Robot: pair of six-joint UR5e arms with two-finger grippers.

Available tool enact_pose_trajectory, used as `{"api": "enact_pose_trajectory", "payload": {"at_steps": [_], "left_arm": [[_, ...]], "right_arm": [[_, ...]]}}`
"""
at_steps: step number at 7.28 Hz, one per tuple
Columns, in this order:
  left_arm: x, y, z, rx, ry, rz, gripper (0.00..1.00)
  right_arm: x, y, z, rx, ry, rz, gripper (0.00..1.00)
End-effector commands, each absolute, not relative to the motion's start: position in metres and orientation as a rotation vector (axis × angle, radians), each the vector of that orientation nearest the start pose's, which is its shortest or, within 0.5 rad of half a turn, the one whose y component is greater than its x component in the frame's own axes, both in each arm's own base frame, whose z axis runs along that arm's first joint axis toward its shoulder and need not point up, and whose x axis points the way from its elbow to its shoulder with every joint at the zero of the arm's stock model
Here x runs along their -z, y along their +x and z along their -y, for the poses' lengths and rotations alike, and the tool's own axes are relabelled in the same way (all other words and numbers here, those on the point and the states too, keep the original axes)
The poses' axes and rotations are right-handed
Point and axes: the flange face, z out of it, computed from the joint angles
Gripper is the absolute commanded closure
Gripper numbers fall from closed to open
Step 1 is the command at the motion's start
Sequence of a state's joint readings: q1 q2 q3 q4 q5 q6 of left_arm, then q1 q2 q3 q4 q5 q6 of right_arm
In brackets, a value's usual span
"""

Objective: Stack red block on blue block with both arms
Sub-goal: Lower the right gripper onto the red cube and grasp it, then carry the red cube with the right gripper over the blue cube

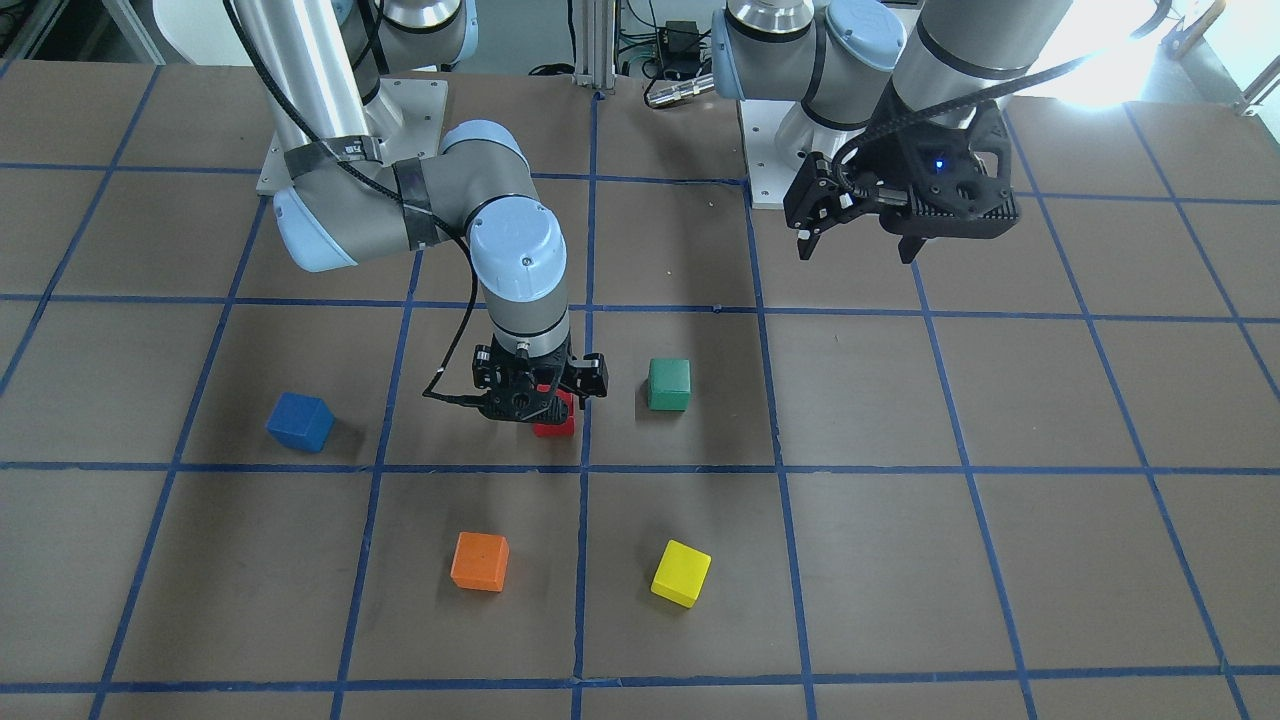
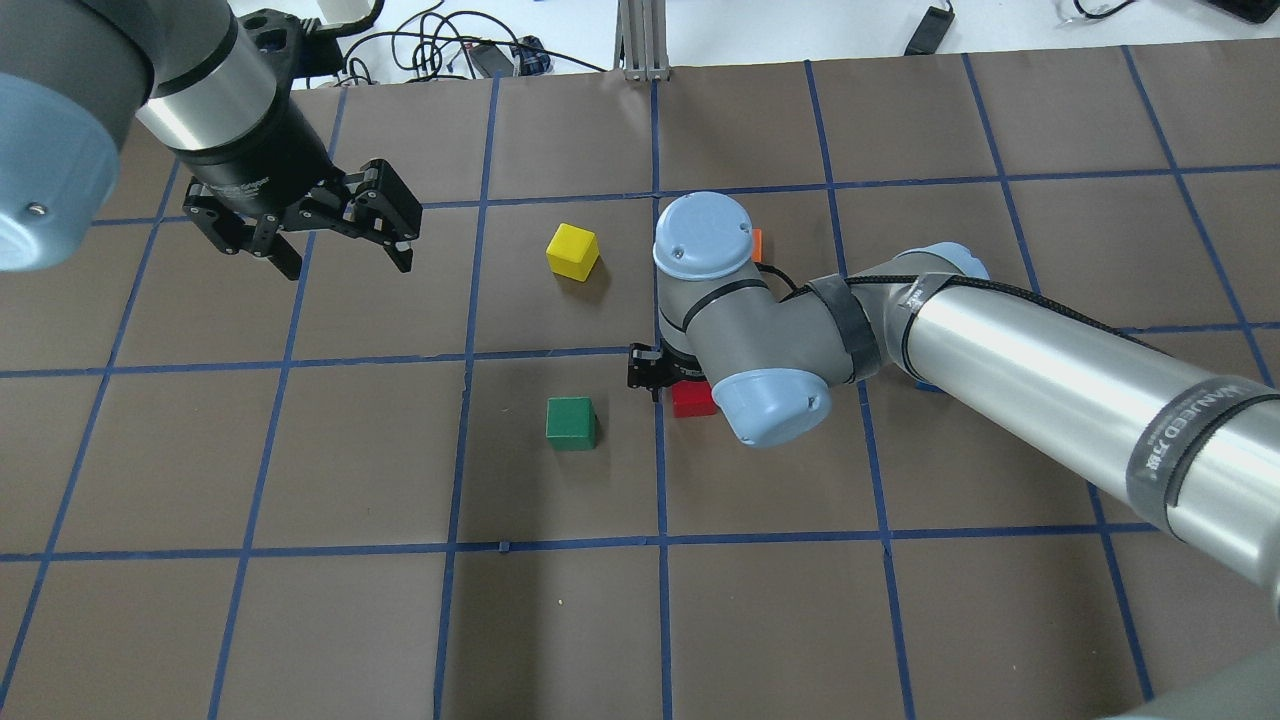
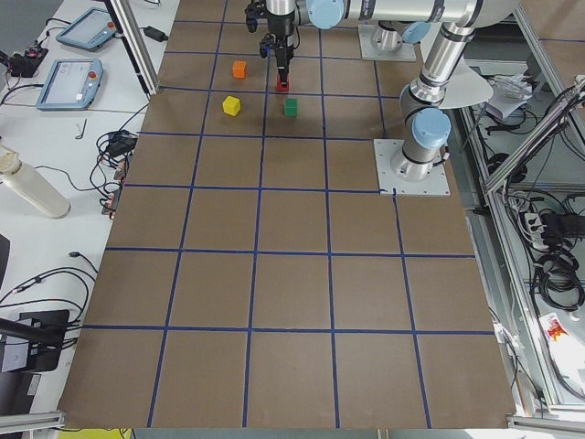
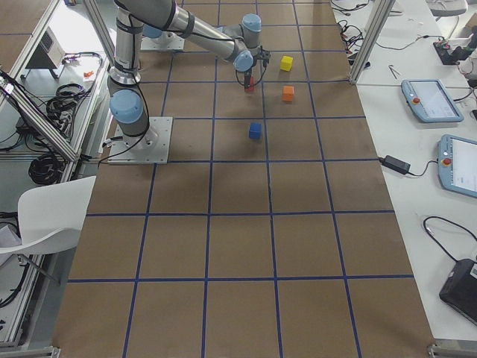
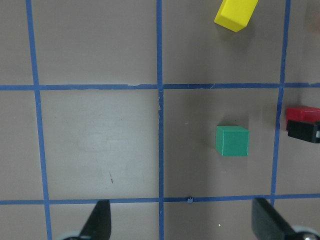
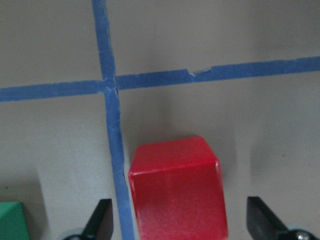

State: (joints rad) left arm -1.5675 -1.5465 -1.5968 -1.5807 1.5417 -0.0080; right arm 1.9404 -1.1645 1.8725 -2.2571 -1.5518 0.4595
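The red block [image 1: 556, 424] sits on the table near the middle, beside a blue tape line. My right gripper [image 1: 540, 405] is lowered over it and open, with a finger on each side and gaps to both. The right wrist view shows the red block [image 6: 177, 187] between the fingertips [image 6: 101, 220]. The blue block [image 1: 300, 421] sits alone on the table, farther out on my right side. In the overhead view the right arm hides nearly all of it. My left gripper [image 2: 345, 262] is open and empty, held high above the table on my left.
A green block [image 1: 668, 385] lies close beside the red block, towards my left. A yellow block [image 1: 681, 573] and an orange block [image 1: 480, 561] lie farther from my base. The brown table [image 1: 1000, 500] carries a blue tape grid.
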Motion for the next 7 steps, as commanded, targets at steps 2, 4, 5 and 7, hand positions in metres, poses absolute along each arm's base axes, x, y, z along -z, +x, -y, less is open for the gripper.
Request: {"api": "enact_pose_trajectory", "payload": {"at_steps": [2, 4, 5, 7], "left_arm": [[-0.485, -0.135, 0.482, -0.022, -0.017, -3.171, 0.00], [-0.486, -0.134, 0.481, -0.017, -0.005, -3.169, 0.00], [-0.486, -0.135, 0.480, -0.017, 0.005, -3.169, 0.00], [-0.485, -0.134, 0.481, -0.019, 0.002, -3.169, 0.00]], "right_arm": [[-0.196, 0.332, 0.475, -0.043, 0.119, -3.146, 0.82], [-0.214, 0.324, 0.485, 0.008, 0.128, -3.143, 0.89], [-0.233, 0.315, 0.486, 0.048, 0.117, -3.158, 0.89], [-0.273, 0.239, 0.504, 0.016, 0.172, -3.168, 0.89]]}}
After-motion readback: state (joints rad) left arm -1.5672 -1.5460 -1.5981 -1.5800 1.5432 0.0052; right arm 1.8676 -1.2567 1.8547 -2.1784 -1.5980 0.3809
